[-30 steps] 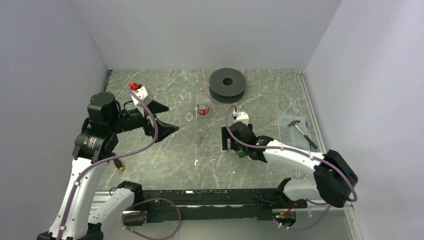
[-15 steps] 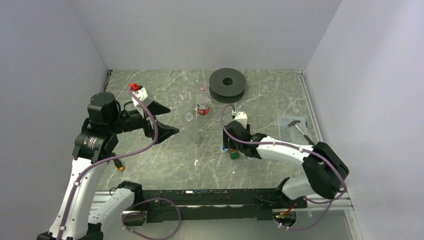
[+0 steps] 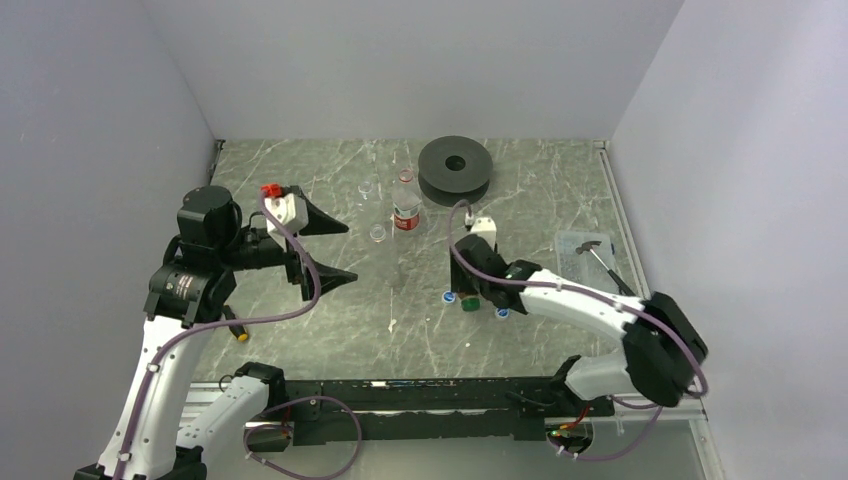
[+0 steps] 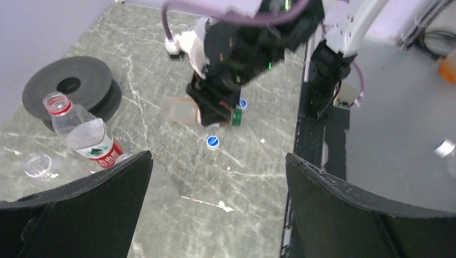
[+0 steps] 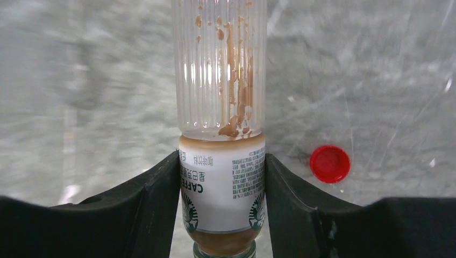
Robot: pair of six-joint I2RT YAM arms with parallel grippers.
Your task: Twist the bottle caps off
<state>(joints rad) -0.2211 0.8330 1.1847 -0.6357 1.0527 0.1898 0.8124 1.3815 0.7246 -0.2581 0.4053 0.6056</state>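
While the right fingers (image 5: 156, 199) pinch the brown bottle (image 5: 221, 183) between them by its slick label, it may spin under twisting; the left fingers (image 4: 80, 215) gape empty.

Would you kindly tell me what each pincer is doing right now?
Left pincer: open, holding nothing.
Right pincer: closed on the ribbed, brown-stained plastic bottle with a white-green label.
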